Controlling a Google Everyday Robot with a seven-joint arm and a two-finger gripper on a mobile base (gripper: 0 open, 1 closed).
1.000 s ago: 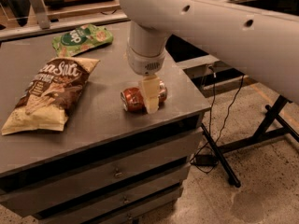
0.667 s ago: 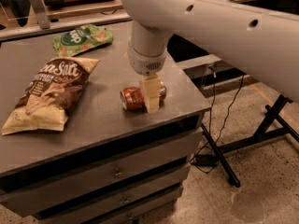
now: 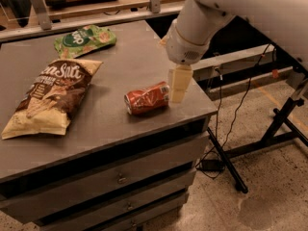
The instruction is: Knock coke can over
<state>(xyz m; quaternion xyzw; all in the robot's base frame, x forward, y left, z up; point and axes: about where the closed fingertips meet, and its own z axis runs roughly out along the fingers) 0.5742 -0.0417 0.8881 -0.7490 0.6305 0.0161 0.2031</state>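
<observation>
- The coke can [image 3: 147, 98] lies on its side near the right front corner of the table [image 3: 130, 66], its silver top facing left. By this position, the knock-over looks done.
- The robot's gripper [image 3: 176, 98] hangs from the white arm [image 3: 202, 23] at the can's right end, touching it or just beside it, and low enough to push a can rather than lift it.
- The pale fingers [image 3: 180, 81] are wide open and hold nothing. Seen edge-on, they look like one blunt face.
- A brown chip bag [image 3: 50, 97] and a green chip bag [image 3: 84, 40] lie flat to the left, well apart from the can and out of the gripper's way.
- The can's long axis runs roughly along the table's front edge, so any roll would likely carry it toward the front or back.
</observation>
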